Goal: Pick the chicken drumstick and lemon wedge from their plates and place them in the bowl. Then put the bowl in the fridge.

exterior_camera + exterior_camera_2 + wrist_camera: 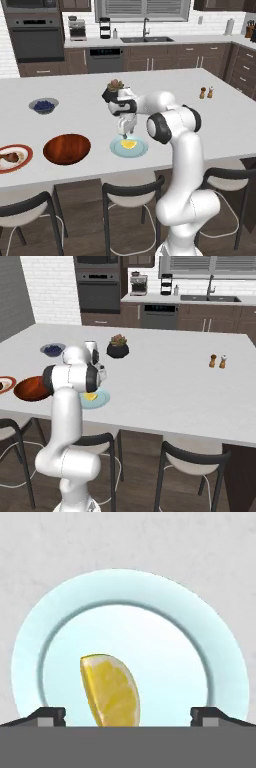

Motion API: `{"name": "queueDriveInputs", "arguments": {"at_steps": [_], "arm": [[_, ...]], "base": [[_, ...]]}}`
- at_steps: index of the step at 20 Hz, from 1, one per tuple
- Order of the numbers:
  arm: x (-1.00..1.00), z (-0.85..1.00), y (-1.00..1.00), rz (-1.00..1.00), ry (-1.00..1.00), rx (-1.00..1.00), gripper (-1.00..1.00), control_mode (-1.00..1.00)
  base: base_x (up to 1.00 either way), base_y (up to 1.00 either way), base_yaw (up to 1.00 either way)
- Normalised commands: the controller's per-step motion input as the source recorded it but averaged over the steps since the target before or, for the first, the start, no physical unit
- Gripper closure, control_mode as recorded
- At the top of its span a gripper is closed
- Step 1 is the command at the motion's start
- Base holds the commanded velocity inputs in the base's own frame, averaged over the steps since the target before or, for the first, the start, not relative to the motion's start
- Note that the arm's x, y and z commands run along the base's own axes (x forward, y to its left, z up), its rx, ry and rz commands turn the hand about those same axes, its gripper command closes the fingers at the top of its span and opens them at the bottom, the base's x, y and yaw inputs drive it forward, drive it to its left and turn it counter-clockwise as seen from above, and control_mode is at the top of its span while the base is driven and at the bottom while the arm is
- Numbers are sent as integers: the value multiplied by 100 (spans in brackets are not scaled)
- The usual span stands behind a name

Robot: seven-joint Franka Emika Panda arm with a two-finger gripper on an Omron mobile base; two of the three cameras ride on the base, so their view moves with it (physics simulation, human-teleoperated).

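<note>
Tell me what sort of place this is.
A home kitchen, rendered: a wall oven, a sink with faucet under the window, and a large white island counter with bar stools along its near edge.

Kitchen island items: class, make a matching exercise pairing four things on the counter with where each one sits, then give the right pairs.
Things:
1. lemon wedge
2. chicken drumstick
3. wooden bowl
4. blueberries

Places:
A. in the small grey bowl
B. on the light-blue plate, under the open claw
C. between the two plates
D. on the red-rimmed plate

Pairs: 1-B, 2-D, 3-C, 4-A
</note>
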Motion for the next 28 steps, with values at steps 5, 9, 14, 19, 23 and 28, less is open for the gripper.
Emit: {"name": "queueDriveInputs", "arguments": {"at_steps": [5,9,14,19,23,28], "arm": [[6,-54,8,0,-20,-3,-100,-100],[-78,-11,0,0,-13,0,-100,-100],[-58,0,-16,0,-15,9,-100,-100],[12,-9,-20,-2,-7,7,-100,-100],[28,-16,-3,0,-8,1,-100,-100],[9,-24,15,5,-1,0,-100,-100]], "base": [[0,0,0],[0,0,0],[0,0,0],[0,0,0],[0,0,0],[0,0,0]]}}
